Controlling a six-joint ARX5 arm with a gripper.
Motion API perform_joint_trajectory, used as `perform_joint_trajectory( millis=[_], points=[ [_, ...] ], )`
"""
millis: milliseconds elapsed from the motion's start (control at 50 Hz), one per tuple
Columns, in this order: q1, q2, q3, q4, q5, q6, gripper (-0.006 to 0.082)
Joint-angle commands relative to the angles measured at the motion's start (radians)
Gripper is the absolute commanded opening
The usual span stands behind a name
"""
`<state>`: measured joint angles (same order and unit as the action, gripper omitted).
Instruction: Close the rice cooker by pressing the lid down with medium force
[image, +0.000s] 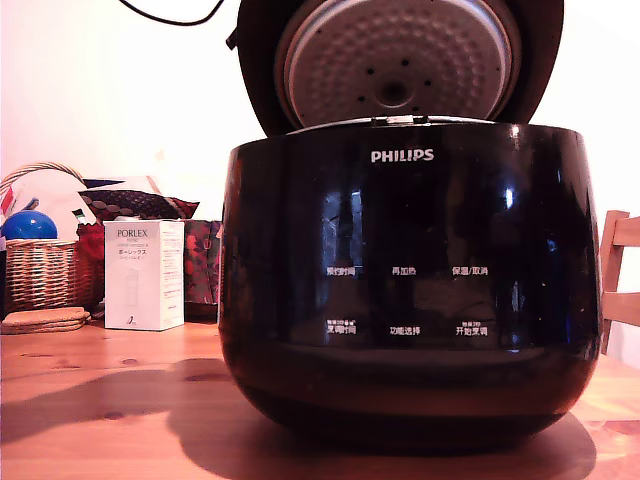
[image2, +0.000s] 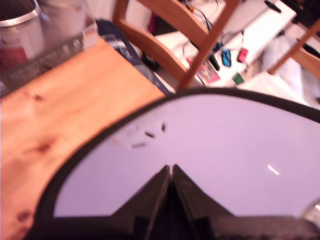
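Observation:
The rice cooker (image: 410, 290), big, glossy and black with a white PHILIPS logo, stands on the wooden table (image: 100, 400) and fills the exterior view. Its lid (image: 535, 60) stands raised behind the body, with the dimpled silver disc (image: 395, 60) facing the camera. No gripper shows in that view. In the wrist view my gripper (image2: 170, 168) is shut, its two dark fingers pressed together with nothing between them. The tips point at the lid's (image2: 225, 145) pale, shiny outer face with its black rim. Whether they touch it I cannot tell.
A white PORLEX box (image: 144, 275), a wicker basket (image: 40, 270) with a blue ball (image: 28, 225) and cork coasters (image: 45, 320) sit at the exterior view's left. A wooden chair (image: 620, 270) stands at its right. The wrist view shows chair legs (image2: 200, 35) and a metal pot (image2: 20, 30).

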<state>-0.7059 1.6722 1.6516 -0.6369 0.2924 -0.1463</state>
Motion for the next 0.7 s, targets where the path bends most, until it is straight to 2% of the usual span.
perform_joint_trajectory(
  millis=[0,220,420,680],
  points=[
    [-0.028,0.005,-0.027,0.016,-0.018,0.003,-0.0024],
    [-0.045,-0.005,-0.033,0.040,-0.095,-0.011,-0.0024],
    [-0.048,-0.007,-0.060,0.052,-0.103,-0.021,-0.0024],
    [-0.050,-0.073,-0.188,0.158,-0.126,-0.045,-0.0024]
  ],
)
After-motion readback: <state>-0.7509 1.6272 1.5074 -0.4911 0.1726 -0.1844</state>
